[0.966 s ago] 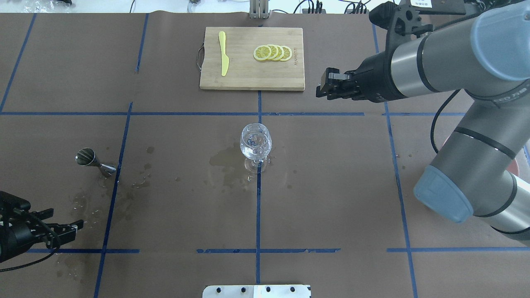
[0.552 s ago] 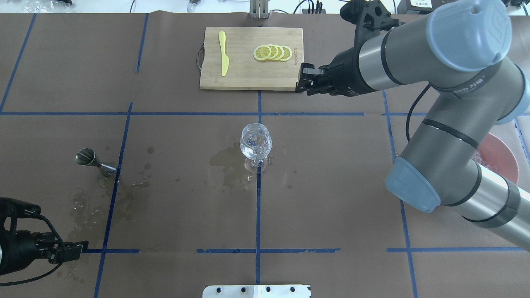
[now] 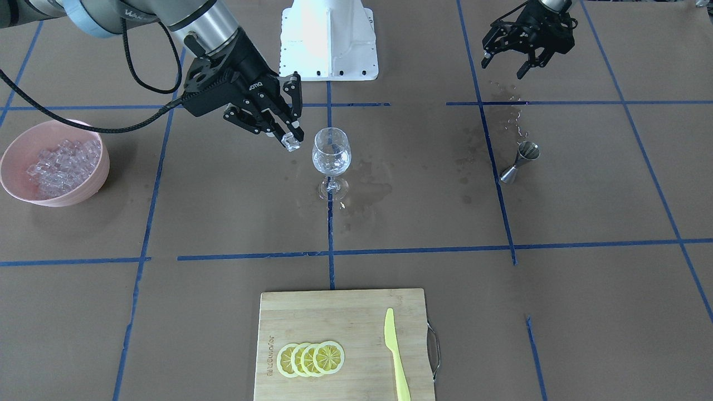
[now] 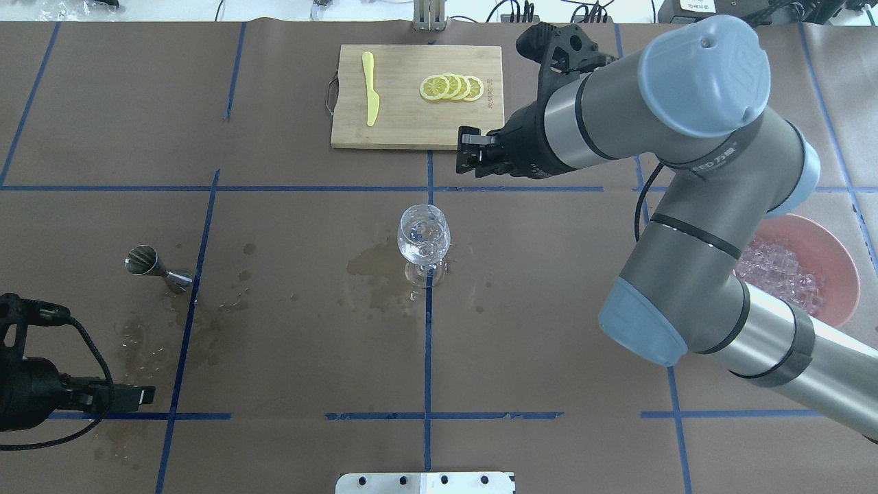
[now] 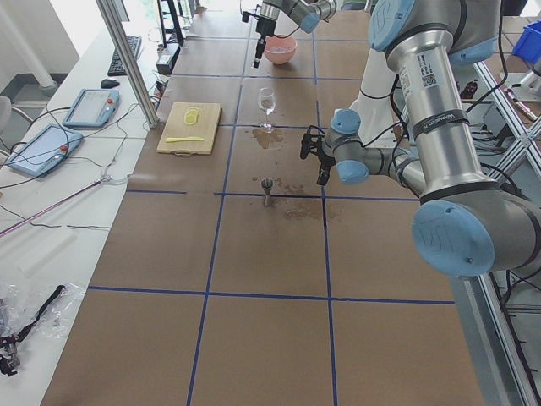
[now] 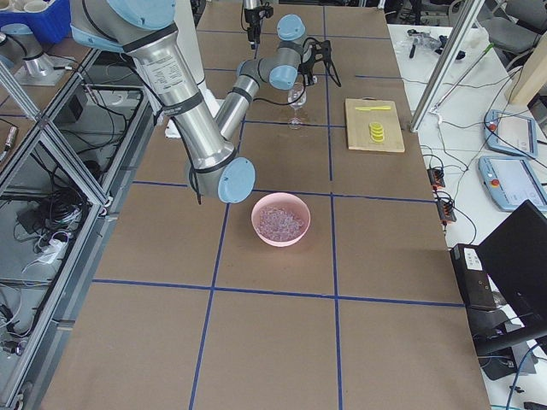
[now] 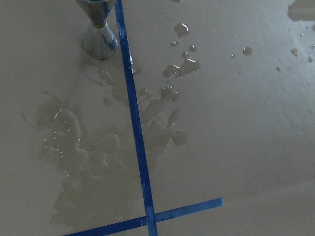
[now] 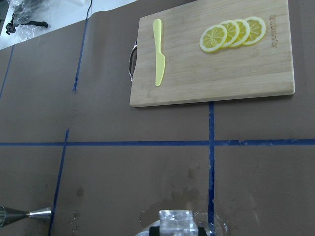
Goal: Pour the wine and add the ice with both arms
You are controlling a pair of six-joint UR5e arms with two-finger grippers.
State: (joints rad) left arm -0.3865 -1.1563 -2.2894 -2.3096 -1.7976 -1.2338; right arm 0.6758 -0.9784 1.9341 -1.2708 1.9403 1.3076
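Ice is the step in hand, as I judge it. The right tool (image 3: 292, 138) is closed narrow on one clear cube (image 3: 290, 143) and hangs just beside the wine glass (image 3: 331, 151), on the side toward the pink bowl (image 3: 11, 146), not touching it and not yet over its mouth. The heap of ice (image 3: 60, 161) lies in that bowl, well apart from the glass. The glass holds something clear already; whether it is liquid or cubes I cannot tell.

To do this well, the cube should come over the middle of the mouth first, then go down close to the rim before the fingers part, so it drops short and does not splash. The fingers should not touch the thin rim: the glass stands on a slim stem, and the tabletop (image 3: 223, 223) around its foot looks wet, so a small push may tip or slide it.

The left tool (image 3: 504, 68) is spread wide and empty, well apart, beyond the jigger (image 3: 521, 160).
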